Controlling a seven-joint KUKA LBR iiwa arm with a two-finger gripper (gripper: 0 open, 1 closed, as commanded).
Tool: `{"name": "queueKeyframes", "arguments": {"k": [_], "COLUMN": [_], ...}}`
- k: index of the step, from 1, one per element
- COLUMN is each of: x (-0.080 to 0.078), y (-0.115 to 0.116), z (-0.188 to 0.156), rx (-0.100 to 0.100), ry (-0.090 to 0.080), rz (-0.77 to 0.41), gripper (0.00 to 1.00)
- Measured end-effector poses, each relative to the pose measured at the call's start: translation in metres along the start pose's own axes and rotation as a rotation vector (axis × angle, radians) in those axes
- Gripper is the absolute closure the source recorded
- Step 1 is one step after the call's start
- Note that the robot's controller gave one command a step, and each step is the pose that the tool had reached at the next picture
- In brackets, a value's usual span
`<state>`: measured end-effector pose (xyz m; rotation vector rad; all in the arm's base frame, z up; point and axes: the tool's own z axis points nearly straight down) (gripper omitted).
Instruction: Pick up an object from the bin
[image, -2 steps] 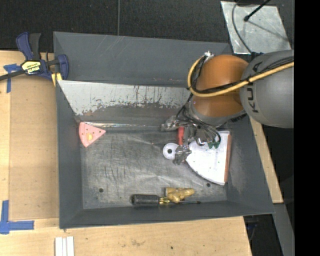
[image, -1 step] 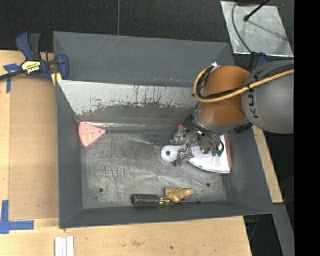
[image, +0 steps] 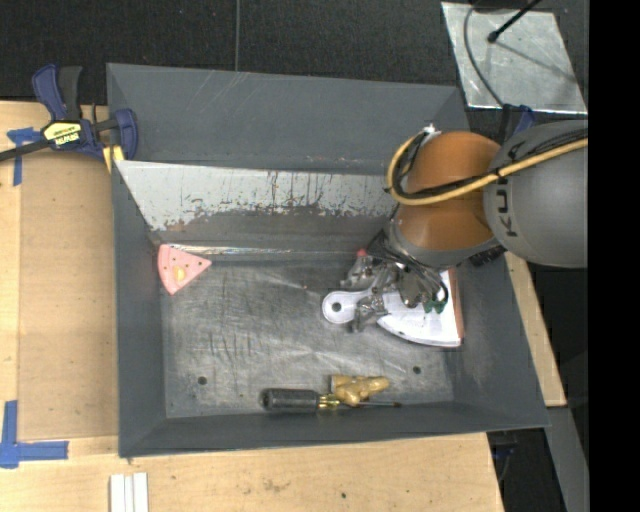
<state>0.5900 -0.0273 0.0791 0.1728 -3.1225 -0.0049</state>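
My gripper (image: 368, 296) hangs low over the right half of the bin, its fingers down at a white flat thing with a round end (image: 338, 307). One fingertip touches the white thing's right part. A white sheet-like piece with a reddish edge (image: 440, 325) lies just right of the fingers, partly under the gripper. The gap between the fingers is hidden by the gripper's own metal parts.
A pink triangular piece (image: 179, 267) lies at the bin's left back corner. A black-handled screwdriver (image: 300, 400) and a small brass fitting (image: 357, 388) lie along the front wall. The arm's orange cover hangs over the bin's right side.
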Motion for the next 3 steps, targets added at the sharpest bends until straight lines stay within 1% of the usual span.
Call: {"name": "queueKeyframes", "arguments": {"k": [1,2,3], "x": [0.007,0.007,0.02], "y": [-0.001,-0.001,0.005], "z": [-0.057,-0.057,-0.152], "rx": [0.004,0.004,0.004], "ry": [-0.017,-0.017,-0.017], "rz": [-0.013,-0.013,-0.033], "gripper": [1.0,1.0,1.0]}}
